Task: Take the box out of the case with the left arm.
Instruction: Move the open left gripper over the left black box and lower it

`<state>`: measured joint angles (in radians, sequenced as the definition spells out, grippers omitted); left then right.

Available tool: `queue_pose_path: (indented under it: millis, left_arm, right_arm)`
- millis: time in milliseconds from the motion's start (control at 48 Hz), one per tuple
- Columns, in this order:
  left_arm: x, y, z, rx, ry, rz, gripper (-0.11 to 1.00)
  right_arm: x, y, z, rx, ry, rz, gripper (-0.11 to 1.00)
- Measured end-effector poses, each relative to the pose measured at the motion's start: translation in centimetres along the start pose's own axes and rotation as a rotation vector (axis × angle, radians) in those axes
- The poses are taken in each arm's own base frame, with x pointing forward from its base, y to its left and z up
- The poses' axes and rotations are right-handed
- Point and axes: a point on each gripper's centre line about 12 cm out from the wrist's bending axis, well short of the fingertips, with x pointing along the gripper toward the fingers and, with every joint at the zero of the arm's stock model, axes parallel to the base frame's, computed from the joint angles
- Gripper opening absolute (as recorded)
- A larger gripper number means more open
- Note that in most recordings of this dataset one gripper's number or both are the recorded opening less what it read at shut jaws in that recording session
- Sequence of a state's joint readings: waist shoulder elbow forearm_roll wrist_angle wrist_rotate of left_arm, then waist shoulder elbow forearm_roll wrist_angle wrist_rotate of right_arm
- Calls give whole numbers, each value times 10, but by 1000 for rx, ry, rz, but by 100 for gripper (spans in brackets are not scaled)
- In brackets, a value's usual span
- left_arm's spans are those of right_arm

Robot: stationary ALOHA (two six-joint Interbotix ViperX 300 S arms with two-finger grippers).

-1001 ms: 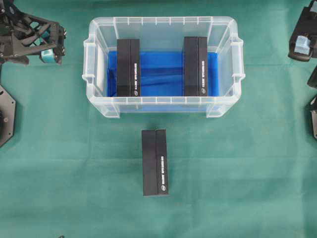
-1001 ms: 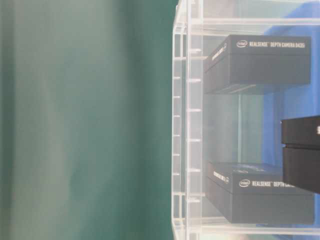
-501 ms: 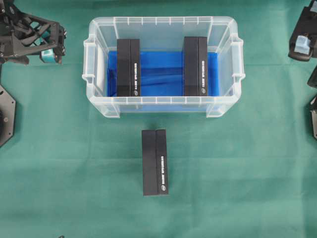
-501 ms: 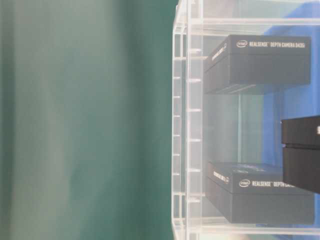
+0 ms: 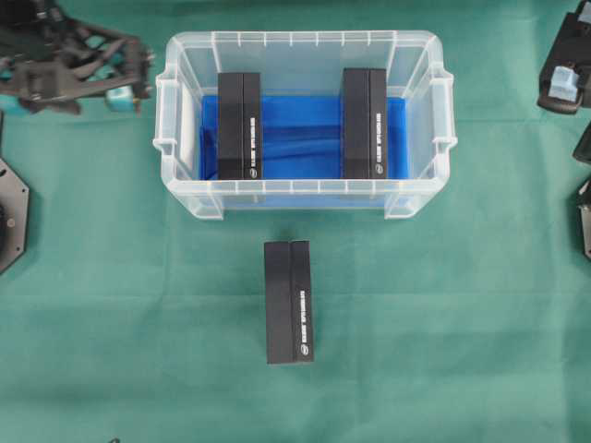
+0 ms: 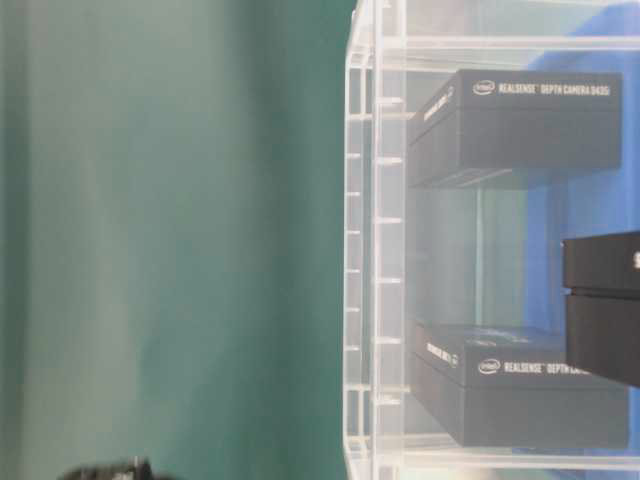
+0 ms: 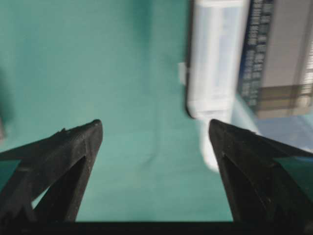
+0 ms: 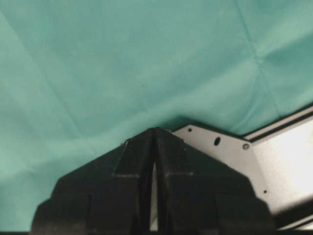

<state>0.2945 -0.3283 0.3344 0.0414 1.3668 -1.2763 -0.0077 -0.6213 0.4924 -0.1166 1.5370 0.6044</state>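
The approach is in hand: the left gripper (image 5: 129,85) hangs wide open and empty just outside the case (image 5: 175,120), whose rim lies beside its fingertips. The nearest box (image 5: 239,125) stands inside, just beyond that wall (a second box (image 5: 365,122) farther off). Next, I judge, it must clear the rim and descend astride that box.

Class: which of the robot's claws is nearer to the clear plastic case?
Left. The left claw hovers just beside the case at its left rim; the right claw sits off past its far right side.
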Motion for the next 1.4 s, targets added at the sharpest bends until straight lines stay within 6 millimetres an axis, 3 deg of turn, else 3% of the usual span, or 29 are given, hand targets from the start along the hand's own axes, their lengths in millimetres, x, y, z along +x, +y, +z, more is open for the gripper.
queue_pose_path:
  millis: [375, 563, 1397]
  left_arm:
    - [15, -94, 9, 52, -4, -49, 91]
    - [24, -124, 9, 66, 3, -44, 91]
    - [28, -126, 8, 69, 18, 4, 91]
  right_arm:
    - [0, 0, 0, 0, 0, 0, 0]
    - [1, 0, 0, 0, 1, -1, 0]
    - [1, 0, -1, -4, 4, -3, 0]
